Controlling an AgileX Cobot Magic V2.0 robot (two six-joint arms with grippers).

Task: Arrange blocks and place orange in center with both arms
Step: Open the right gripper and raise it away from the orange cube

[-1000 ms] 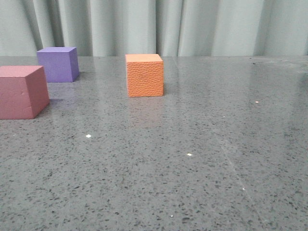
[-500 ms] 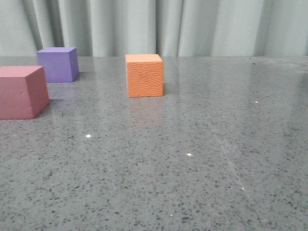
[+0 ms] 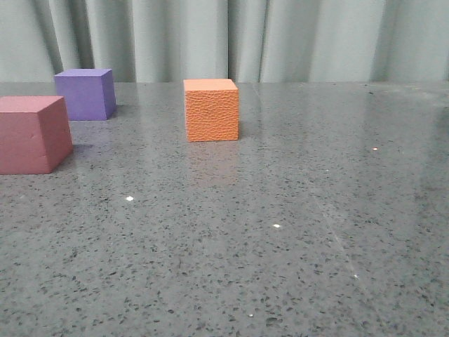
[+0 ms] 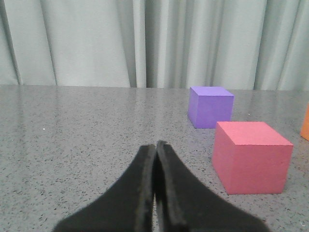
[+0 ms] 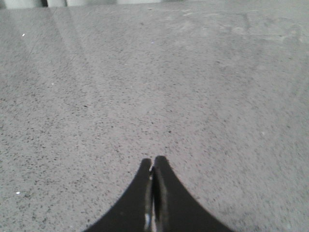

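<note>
Nothing has moved: your orange cube (image 3: 211,110) sits on the tabletop (image 3: 280,232), left pincer (image 4: 155,147) and right pincer (image 5: 152,164) pressed together, empty.

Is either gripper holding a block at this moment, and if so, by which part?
Nothing is held. The left gripper and right gripper are both shut on nothing, their fingers pressed together.

You have three cubes on the table: one orange cube (image 3: 211,110), one purple cube (image 3: 85,93) and one pink-red cube (image 3: 33,134). You have two grippers: left gripper (image 4: 155,147), right gripper (image 5: 152,162).
</note>
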